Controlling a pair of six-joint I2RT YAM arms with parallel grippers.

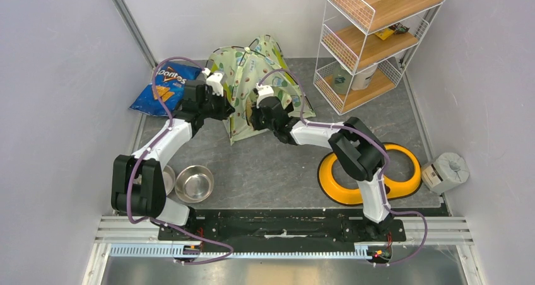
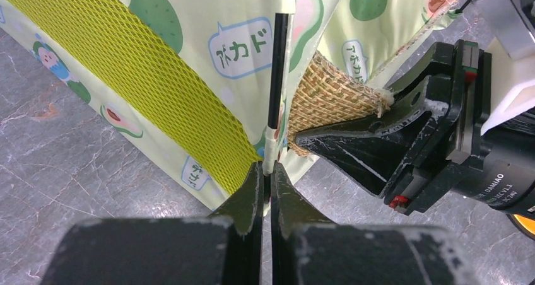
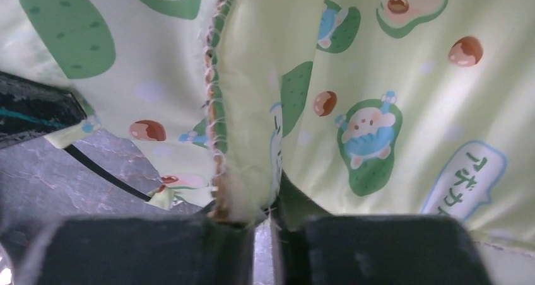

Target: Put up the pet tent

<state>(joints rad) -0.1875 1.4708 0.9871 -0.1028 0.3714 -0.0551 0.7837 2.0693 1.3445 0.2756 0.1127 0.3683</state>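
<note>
On marbled floor (image 1: 271, 165), standing pet tent (image 1: 243, 77).

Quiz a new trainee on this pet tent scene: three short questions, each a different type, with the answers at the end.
1. True or false: the left end effector is pinched shut on the lower end of the pet tent's thin black pole.
2. In the top view, the Doritos bag lies: A) left of the tent, B) right of the tent, C) inside the tent.
3. Fill in: the right end effector is closed on the tent's ____.

Key: 1 true; 2 A; 3 fabric.
</note>
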